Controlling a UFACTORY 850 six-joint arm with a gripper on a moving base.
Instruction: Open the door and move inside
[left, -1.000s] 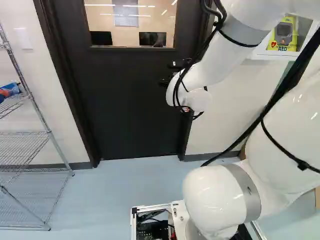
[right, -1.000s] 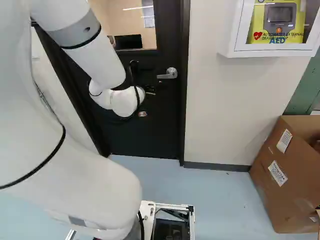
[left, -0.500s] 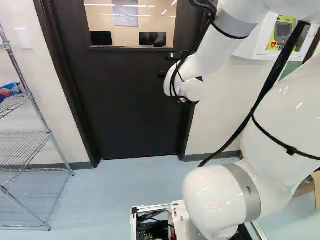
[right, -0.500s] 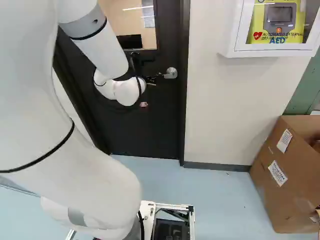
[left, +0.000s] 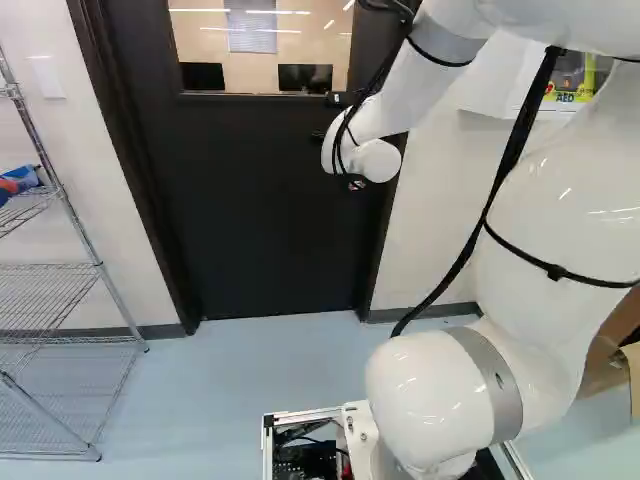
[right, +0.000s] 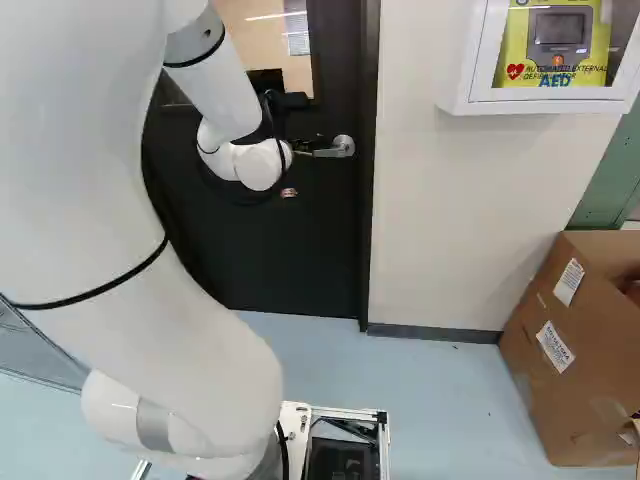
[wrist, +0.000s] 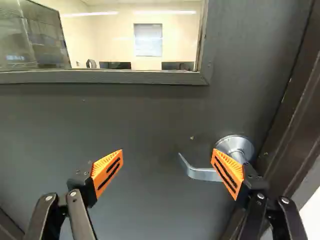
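Glossy white arm (left: 560, 200) with grey bands (left: 490, 375) and black cables (left: 519, 135). The jaws carry ribbed orange pads (wrist: 107, 167); behind them, black linkages (wrist: 81, 217) have silver screws (wrist: 73, 193).

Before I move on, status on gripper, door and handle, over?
Gripper open, facing door. Door shut, lever handle not gripped. In the way: one orange-padded finger overlaps the lever in view; contact unclear.

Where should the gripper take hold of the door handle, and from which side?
Probably mid-bar on the door handle, between its round base and bent tip, coming from the front. The bar runs level, so one finger above and one below should suit. The gripper is open sideways, so likely roll it first.
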